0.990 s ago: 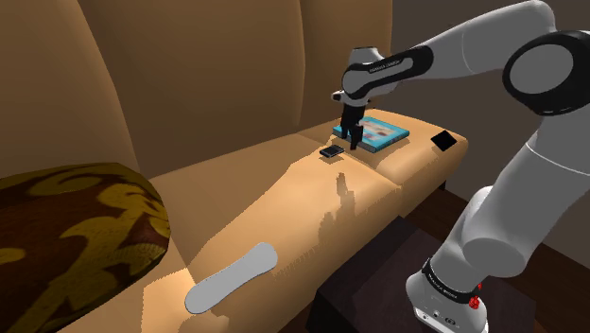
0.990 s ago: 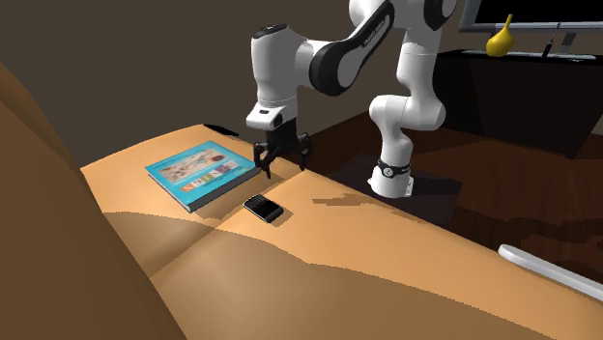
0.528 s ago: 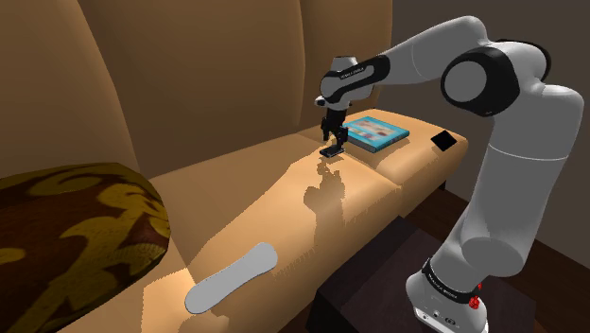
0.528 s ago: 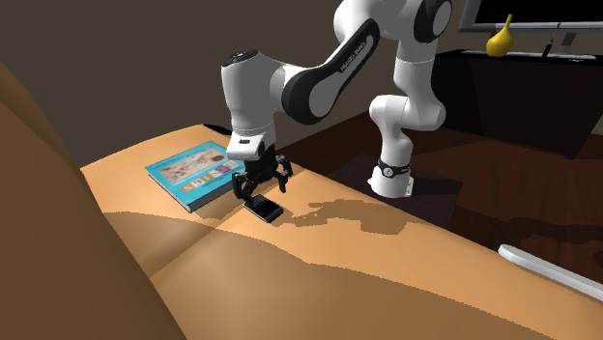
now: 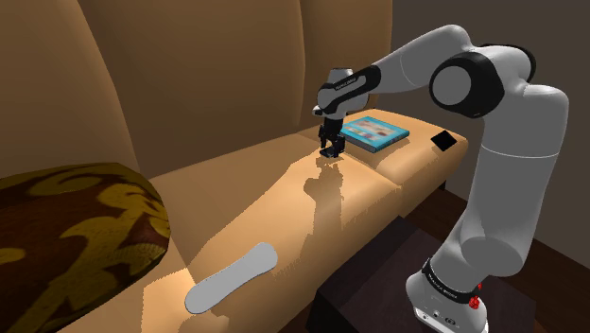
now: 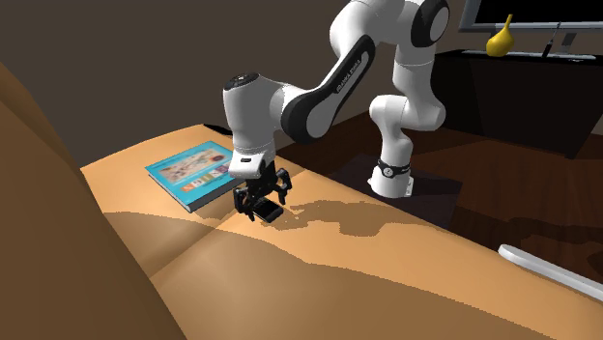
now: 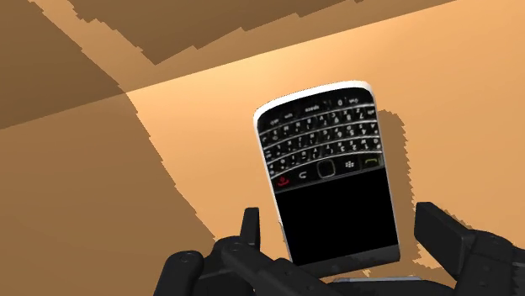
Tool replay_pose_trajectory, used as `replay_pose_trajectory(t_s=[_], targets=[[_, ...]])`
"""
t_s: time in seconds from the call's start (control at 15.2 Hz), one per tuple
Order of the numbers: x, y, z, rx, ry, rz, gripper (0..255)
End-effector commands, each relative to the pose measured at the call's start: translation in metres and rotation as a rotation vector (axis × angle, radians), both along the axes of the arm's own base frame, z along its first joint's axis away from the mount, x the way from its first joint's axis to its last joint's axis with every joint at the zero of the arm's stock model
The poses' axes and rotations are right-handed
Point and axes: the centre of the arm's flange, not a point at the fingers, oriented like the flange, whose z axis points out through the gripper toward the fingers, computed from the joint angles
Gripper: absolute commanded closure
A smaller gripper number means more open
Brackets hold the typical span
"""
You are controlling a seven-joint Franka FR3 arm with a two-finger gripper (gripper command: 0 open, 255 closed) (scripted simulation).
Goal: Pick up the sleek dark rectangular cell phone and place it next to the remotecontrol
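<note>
The all-black two-finger gripper (image 6: 259, 207) of a white Franka arm hangs low over a dark rectangular cell phone with a silver rim (image 7: 328, 168), which lies flat on the tan seat of a sofa (image 6: 367, 280). The pincer is released: in the wrist view one black finger (image 7: 249, 229) stands at each long side of the handset, and a strip of tan cushion shows between the phone and the other finger. The phone's face carries rows of tiny white-marked keys, a red key and a green key above a blank black screen; none of the lettering can be read. Just beside the phone, toward the second exterior view's left, lies a flat teal-edged book with a pictured cover (image 6: 193, 172), its title too small to make out. In the shoulder view the gripper (image 5: 328, 148) is down at the seat next to that book (image 5: 378, 131), while a long white remote control (image 5: 230, 278) rests well apart at the near end of the seat, close to a brown cushion with a gold pattern (image 5: 76, 222). Small print on the arm's wrist link is illegible.
</note>
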Motion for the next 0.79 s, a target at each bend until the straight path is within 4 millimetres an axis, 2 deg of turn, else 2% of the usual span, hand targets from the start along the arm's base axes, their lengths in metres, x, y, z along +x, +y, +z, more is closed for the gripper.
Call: replay_pose_trajectory(t_s=[0.0,0.4,0.46,0.73], targets=[[-0.0003,0.0005,-0.0020,0.000,-0.001,0.000,0],[-0.0003,0.0005,-0.0019,0.000,0.000,0.000,0],[-0.0003,0.0005,-0.0019,0.000,0.000,0.000,255],[-0.0008,0.0001,-0.0018,0.000,-0.001,0.000,255]])
